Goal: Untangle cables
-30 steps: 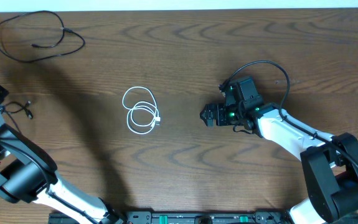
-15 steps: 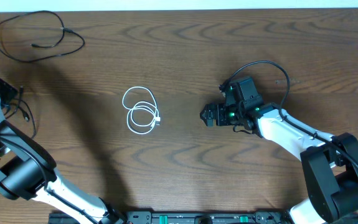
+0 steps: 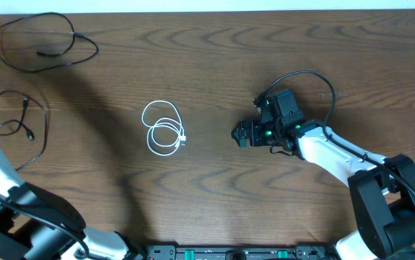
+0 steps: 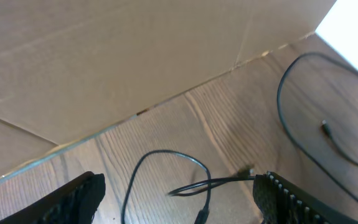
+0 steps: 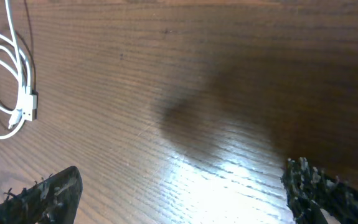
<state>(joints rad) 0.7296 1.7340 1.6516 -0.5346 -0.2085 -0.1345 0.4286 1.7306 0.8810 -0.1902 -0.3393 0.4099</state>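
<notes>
Three cables lie apart on the wooden table. One black cable [image 3: 47,53] forms a loop at the far left corner. A second black cable [image 3: 29,132] lies in a loose loop by the left edge. In the left wrist view this cable [image 4: 216,182] rests on the wood between the spread fingers of my left gripper [image 4: 179,205], which is open and holds nothing. The first black cable [image 4: 279,102] curves at the upper right there. The white cable [image 3: 181,139] is coiled mid-table. My right gripper [image 3: 242,134] stands open to its right, with the white coil [image 5: 29,104] at the upper left of its view.
A cardboard wall [image 4: 135,56] rises along the table's left edge, just beyond the left gripper. The right arm's own thick black wire [image 3: 308,74] arcs above its wrist. Bare wood [image 5: 185,124] lies under the right gripper.
My left gripper has opened and let go of the second black cable, which now lies spread in a loose loop. The left arm has risen at the left edge. The right arm is still.
</notes>
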